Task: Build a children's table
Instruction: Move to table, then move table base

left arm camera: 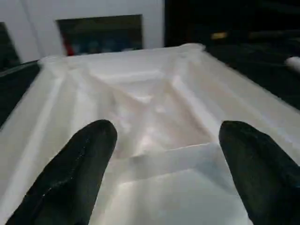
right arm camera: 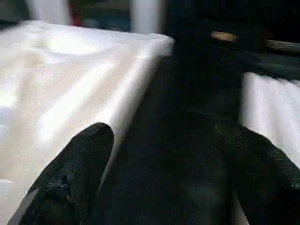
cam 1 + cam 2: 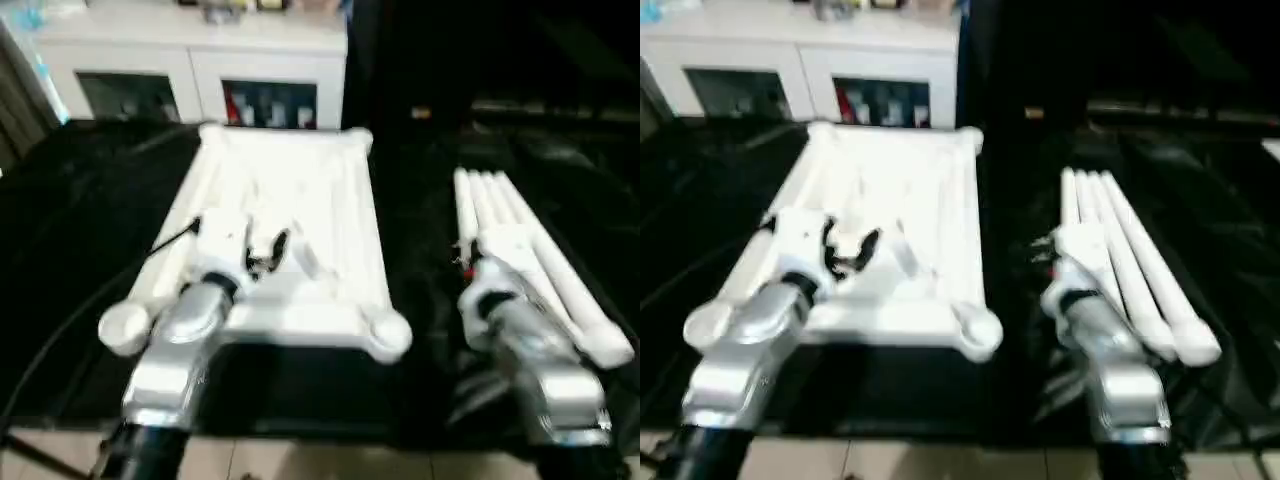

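Note:
The children's table lies in parts on the black-draped work table. Its white top rests upside down, ribbed underside up, with round corner sockets at the near edge. Several white tube legs lie side by side to its right. My left gripper hovers open over the near half of the underside, its black fingers wide apart with nothing between them. My right gripper stands open above the black cloth between the top's right edge and the legs, holding nothing.
A white cabinet with glass doors stands behind the work table. Black cloth covers the table all around the parts. A black cable runs along my left arm. Pale floor shows at the near edge.

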Robot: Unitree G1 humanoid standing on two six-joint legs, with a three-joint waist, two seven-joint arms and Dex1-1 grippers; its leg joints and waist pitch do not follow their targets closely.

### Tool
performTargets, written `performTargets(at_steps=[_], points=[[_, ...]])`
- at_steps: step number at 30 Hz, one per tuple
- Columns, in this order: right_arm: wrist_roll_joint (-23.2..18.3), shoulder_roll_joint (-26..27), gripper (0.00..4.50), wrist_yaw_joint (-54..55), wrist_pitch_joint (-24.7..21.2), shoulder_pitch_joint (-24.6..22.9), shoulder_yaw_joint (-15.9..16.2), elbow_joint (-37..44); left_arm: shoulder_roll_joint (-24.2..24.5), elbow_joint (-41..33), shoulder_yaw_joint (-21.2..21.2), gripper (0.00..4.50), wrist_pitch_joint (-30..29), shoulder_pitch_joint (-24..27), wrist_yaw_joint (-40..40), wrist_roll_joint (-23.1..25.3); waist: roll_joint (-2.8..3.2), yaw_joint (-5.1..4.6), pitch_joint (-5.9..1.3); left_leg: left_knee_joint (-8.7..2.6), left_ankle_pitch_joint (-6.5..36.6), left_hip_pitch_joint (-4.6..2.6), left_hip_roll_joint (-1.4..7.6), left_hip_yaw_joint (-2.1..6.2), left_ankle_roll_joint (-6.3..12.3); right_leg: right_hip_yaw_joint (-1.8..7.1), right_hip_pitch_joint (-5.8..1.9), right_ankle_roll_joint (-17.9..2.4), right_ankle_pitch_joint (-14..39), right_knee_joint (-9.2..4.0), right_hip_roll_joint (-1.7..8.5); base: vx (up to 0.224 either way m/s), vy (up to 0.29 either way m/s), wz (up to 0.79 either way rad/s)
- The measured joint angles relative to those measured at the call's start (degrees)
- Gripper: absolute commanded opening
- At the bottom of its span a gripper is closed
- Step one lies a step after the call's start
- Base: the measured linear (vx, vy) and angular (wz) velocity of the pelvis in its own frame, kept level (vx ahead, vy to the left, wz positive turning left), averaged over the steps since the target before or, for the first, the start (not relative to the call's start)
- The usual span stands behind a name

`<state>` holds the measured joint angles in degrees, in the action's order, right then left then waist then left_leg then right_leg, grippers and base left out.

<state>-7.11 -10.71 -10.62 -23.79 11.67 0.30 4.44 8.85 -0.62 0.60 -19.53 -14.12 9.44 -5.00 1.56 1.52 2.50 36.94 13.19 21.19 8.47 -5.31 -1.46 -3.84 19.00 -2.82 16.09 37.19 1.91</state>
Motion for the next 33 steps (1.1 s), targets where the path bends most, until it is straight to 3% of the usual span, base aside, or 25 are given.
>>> performTargets(at_steps=[2,3,4,7,11,15,19,24,33], points=[[-1.19,-0.9,3.88,-1.68,0.35,0.03,-0.52,0.09,-0.04,-0.23,-0.4,4.06,0.3,-0.04,0.47,-0.15,-0.31,-0.27,-0.16,-0.01,0.17,-0.05,-0.59,-0.25,0.36,0.27,0.31,1.37,0.33,0.51,0.87,0.086,0.013,0.07],[-2.61,-1.87,3.88,-3.66,0.32,0.0,-1.46,0.06,0.03,-0.3,-0.24,4.06,0.68,-0.1,2.15,-1.04,-0.44,0.32,-0.29,0.06,0.04,0.82,-0.81,-0.57,0.71,0.47,0.41,2.81,0.07,0.8,1.12,0.084,-0.001,0.06],[-3.84,-3.13,3.88,-5.48,0.28,-0.02,-2.09,0.06,0.13,-0.48,0.53,4.06,1.15,-0.15,4.26,-2.04,-0.43,0.7,-0.3,-0.08,-0.06,1.25,-0.82,-0.65,0.74,0.46,0.91,2.89,0.05,0.94,1.17,0.053,-0.025,0.02],[-6.89,-7.92,3.88,-13.9,-0.52,-0.02,-2.02,1.04,3.32,-0.8,5.44,4.06,3.25,-0.11,15.43,-5.52,-0.35,1.56,-0.33,-0.36,-0.61,1.78,-0.79,-0.68,-0.18,0.42,1.85,3.13,-0.15,1.12,1.15,0.0,0.0,0.0],[-10.33,-11.9,3.88,-23.47,-0.66,0.01,-0.87,3.76,10.14,-0.82,7.36,4.06,4.24,-0.69,29.13,-8.34,0.14,1.92,-0.3,-0.39,-0.86,1.65,-0.4,-1.05,-0.43,0.3,1.83,2.53,-0.36,0.88,1.16,-0.014,0.002,0.01],[-12.1,-16.41,3.88,-30.27,-0.98,1.43,-0.15,4.01,17.36,0.17,12.03,4.06,2.08,-4.06,44.18,-9.23,1.68,2.14,0.31,-0.44,-1.39,1.09,0.11,-2.51,-0.32,0.32,1.29,2.4,-0.77,0.81,1.58,-0.067,0.021,0.03],[-13.31,-20.77,3.88,-36.6,-1.18,1.54,1.23,4.47,20.36,5.06,17.41,3.8,3.76,-9.1,53.2,-7.51,1.84,2.14,0.51,-0.67,-1.41,0.2,0.36,-3.46,-0.3,0.69,0.63,2.35,-0.8,0.74,1.7,-0.016,0.006,0.01],[-13.24,-23.36,3.88,-41.95,-1.7,1.59,4.3,4.5,20.32,12.98,21.45,3.4,6.99,-13.3,58.52,-3.79,1.82,1.65,0.54,-0.9,-1.79,0.17,0.4,-3.7,-0.15,0.95,0.88,2.43,-1.13,0.66,1.66,0.0,0.0,0.0],[-12.47,-29.05,3.88,-48.35,-2.97,1.07,7.21,4.5,15.08,26.21,26.63,2.54,11.37,-20.23,60.23,1.46,2.01,2.14,0.42,-1.43,-1.89,0.63,0.45,-3.83,0.3,0.84,1.12,2.44,-1.17,-0.16,1.62,0.0,0.0,0.0]])
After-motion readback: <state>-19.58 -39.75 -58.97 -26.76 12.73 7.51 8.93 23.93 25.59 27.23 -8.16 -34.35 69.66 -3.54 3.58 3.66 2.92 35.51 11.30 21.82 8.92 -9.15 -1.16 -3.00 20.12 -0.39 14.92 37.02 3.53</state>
